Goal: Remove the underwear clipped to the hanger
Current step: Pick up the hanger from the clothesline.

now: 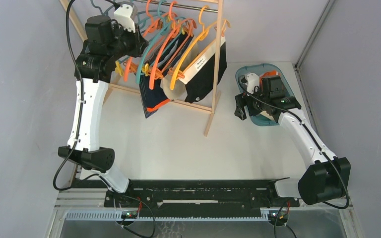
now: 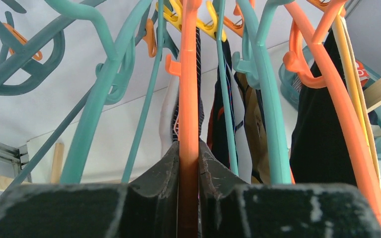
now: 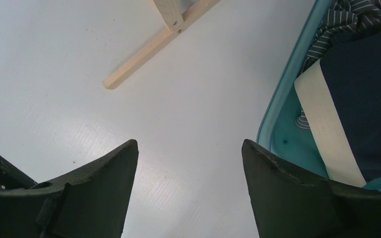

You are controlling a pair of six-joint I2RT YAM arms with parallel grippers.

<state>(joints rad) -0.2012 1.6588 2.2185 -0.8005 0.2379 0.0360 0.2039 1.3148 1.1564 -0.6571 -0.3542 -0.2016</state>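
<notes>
robot lab cell: grey partition walls, white table.

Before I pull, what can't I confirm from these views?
Left wrist: which underwear hangs from the orange hanger the left gripper pinches; neighbouring hangers crowd it.
Top view: its fingertips, behind its wrist.
Right wrist: basket cut off at frame edge.
Top view: basket contents, under the right gripper.

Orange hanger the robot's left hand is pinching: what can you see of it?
The orange hanger looks like smooth, shiny plastic. In the left wrist view one thin bar of it runs straight up the middle, with a small hook-shaped nub on its left side. The left gripper has its two black fingers pressed against either side of the bar. Behind it hangs navy striped underwear, and teal hangers crowd beside it. Its top hook is out of view.
</notes>
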